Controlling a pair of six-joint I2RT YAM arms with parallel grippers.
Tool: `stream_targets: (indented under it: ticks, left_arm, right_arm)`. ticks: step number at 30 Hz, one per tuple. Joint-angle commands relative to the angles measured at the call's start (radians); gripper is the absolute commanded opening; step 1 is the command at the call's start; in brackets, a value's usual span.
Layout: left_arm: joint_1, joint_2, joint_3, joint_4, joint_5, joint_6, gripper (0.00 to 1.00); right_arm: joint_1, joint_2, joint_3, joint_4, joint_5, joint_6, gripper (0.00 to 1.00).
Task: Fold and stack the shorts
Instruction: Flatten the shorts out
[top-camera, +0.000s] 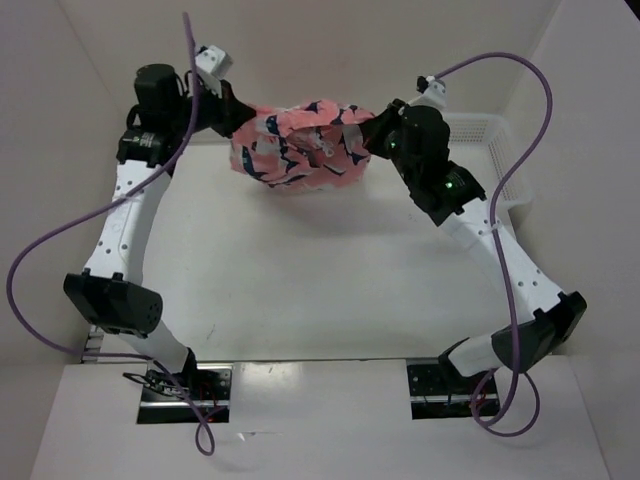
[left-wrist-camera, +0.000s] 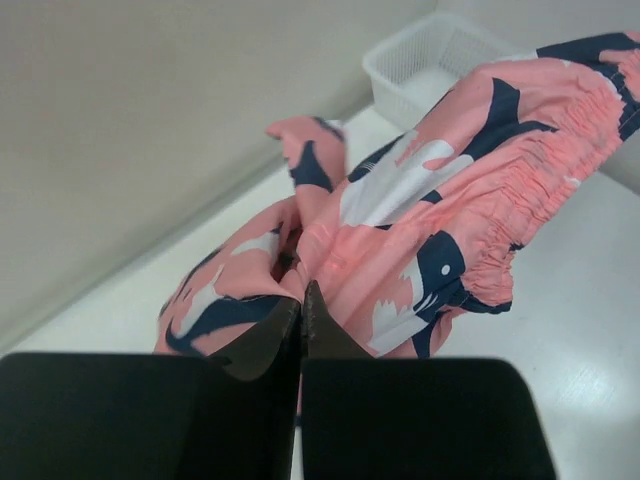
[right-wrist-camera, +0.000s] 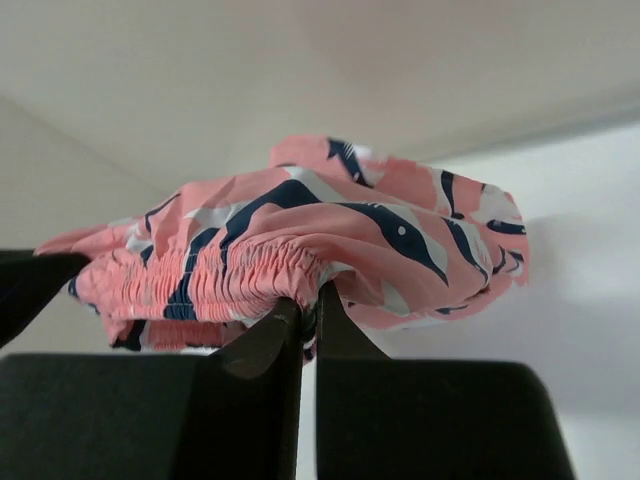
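The shorts (top-camera: 300, 150) hang bunched between the two arms at the far side of the table (top-camera: 300, 290), to the left of the white basket (top-camera: 487, 125). The left gripper (left-wrist-camera: 302, 297) is closed on a fold of the fabric at the left end. The right gripper (right-wrist-camera: 309, 300) is pinched on the elastic waistband at the right end. To do this step well, I think both arms should move apart evenly until the cloth is straight, then lower it flat, so that neither side slips free.
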Motion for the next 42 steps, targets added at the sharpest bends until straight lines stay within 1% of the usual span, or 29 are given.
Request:
stream_targets:
  ticks: [1, 2, 3, 4, 5, 6, 7, 8, 9, 10, 11, 12, 13, 15, 17, 18, 19, 21, 22, 24, 25, 26, 27, 28, 29, 31, 34, 38, 42]
  left_arm:
    - [0.067, -0.031, 0.036, -0.145, 0.083, 0.009, 0.0]
    - [0.077, -0.072, -0.008, -0.145, 0.093, 0.009, 0.0]
    - [0.089, -0.102, -0.069, -0.145, 0.093, 0.009, 0.0]
    - [0.089, -0.163, -0.141, -0.107, 0.104, 0.009, 0.0]
    - [0.089, -0.194, -0.286, -0.096, 0.086, 0.009, 0.02]
    - [0.089, -0.221, -0.361, -0.087, 0.068, 0.009, 0.05]
    - [0.089, -0.273, -0.436, -0.066, 0.052, 0.009, 0.18]
    - [0.089, -0.293, -0.584, -0.043, 0.052, 0.009, 0.75]
    - [0.089, -0.306, -0.643, -0.005, 0.052, 0.009, 0.91]
    - [0.089, -0.306, -0.68, -0.004, 0.032, 0.009, 0.98]
    - [0.089, -0.286, -0.7, -0.021, 0.005, 0.009, 1.0]
    - [0.089, -0.256, -0.7, -0.039, -0.008, 0.009, 1.0]
    - [0.089, -0.255, -0.687, -0.058, -0.025, 0.009, 1.0]
    - [0.089, -0.281, -0.687, -0.095, -0.086, 0.009, 1.0]
    - [0.1, -0.342, -0.709, -0.127, -0.174, 0.009, 1.0]
    - [0.1, -0.362, -0.731, -0.136, -0.19, 0.009, 1.0]
    - [0.11, -0.378, -0.76, -0.136, -0.201, 0.009, 1.0]
    - [0.122, -0.431, -0.878, -0.135, -0.201, 0.009, 1.0]
    - [0.123, -0.453, -0.921, -0.106, -0.201, 0.009, 0.98]
    - [0.123, -0.519, -1.037, -0.073, -0.177, 0.009, 0.96]
    - [0.123, -0.539, -1.067, -0.059, -0.177, 0.009, 0.96]
    - [0.123, -0.569, -1.085, -0.059, -0.199, 0.009, 0.95]
    - [0.123, -0.583, -1.096, -0.059, -0.218, 0.009, 0.94]
    - [0.123, -0.594, -1.105, -0.07, -0.256, 0.009, 0.94]
    - [0.132, -0.614, -1.105, -0.07, -0.276, 0.009, 0.96]
    - [0.132, -0.642, -1.141, -0.046, -0.31, 0.009, 0.96]
    - [0.141, -0.68, -1.2, -0.036, -0.383, 0.009, 0.96]
    - [0.17, -0.691, -1.262, -0.009, -0.469, 0.009, 0.96]
    - [0.224, -0.633, -1.331, 0.042, -0.43, 0.009, 0.93]
  right_arm:
    - [0.027, -0.046, 0.024, -0.003, 0.02, -0.087, 0.0]
    - [0.027, -0.099, -0.016, -0.003, 0.029, -0.069, 0.0]
    - [0.027, -0.135, -0.123, -0.003, 0.029, -0.051, 0.0]
    - [0.027, -0.173, -0.192, 0.009, 0.029, -0.014, 0.0]
    - [0.027, -0.257, -0.264, 0.018, 0.029, 0.011, 0.0]
    - [0.027, -0.294, -0.405, 0.018, 0.029, 0.04, 0.0]
    - [0.006, -0.342, -0.467, 0.018, 0.018, 0.093, 0.0]
    - [-0.008, -0.354, -0.566, 0.028, -0.006, 0.111, 0.1]
    - [-0.037, -0.354, -0.6, 0.017, -0.006, 0.121, 0.52]
    - [-0.056, -0.344, -0.625, 0.017, -0.021, 0.121, 0.66]
    - [-0.077, -0.298, -0.636, -0.001, -0.032, 0.121, 0.78]
    - [-0.092, -0.269, -0.636, -0.011, -0.041, 0.121, 0.98]
    - [-0.102, -0.243, -0.603, -0.023, -0.042, 0.121, 1.0]
    - [-0.102, -0.215, -0.593, -0.032, -0.042, 0.121, 1.0]
    - [-0.09, -0.257, -0.617, -0.008, -0.066, 0.131, 1.0]
    - [-0.08, -0.276, -0.636, 0.001, -0.086, 0.141, 1.0]
    - [-0.064, -0.293, -0.677, 0.002, -0.104, 0.141, 1.0]
    - [-0.025, -0.334, -0.726, 0.021, -0.161, 0.18, 1.0]
    - [0.039, -0.343, -0.778, 0.022, -0.17, 0.196, 1.0]
    - [0.122, -0.356, -0.835, 0.022, -0.16, 0.279, 1.0]
    - [0.163, -0.366, -0.854, 0.022, -0.151, 0.31, 0.99]
    - [0.25, -0.367, -0.871, 0.022, -0.15, 0.372, 0.99]
    - [0.297, -0.376, -0.89, 0.031, -0.15, 0.405, 0.99]
    - [0.343, -0.376, -0.924, 0.031, -0.108, 0.44, 0.98]
    - [0.424, -0.376, -0.941, 0.031, -0.089, 0.472, 0.98]
    - [0.472, -0.367, -0.989, 0.041, -0.077, 0.549, 0.98]
    - [0.492, -0.325, -1.03, 0.103, -0.089, 0.572, 0.95]
    - [0.492, -0.265, -1.03, 0.103, -0.043, 0.553, 0.92]
    - [0.467, -0.177, -1.009, 0.164, -0.043, 0.522, 0.92]
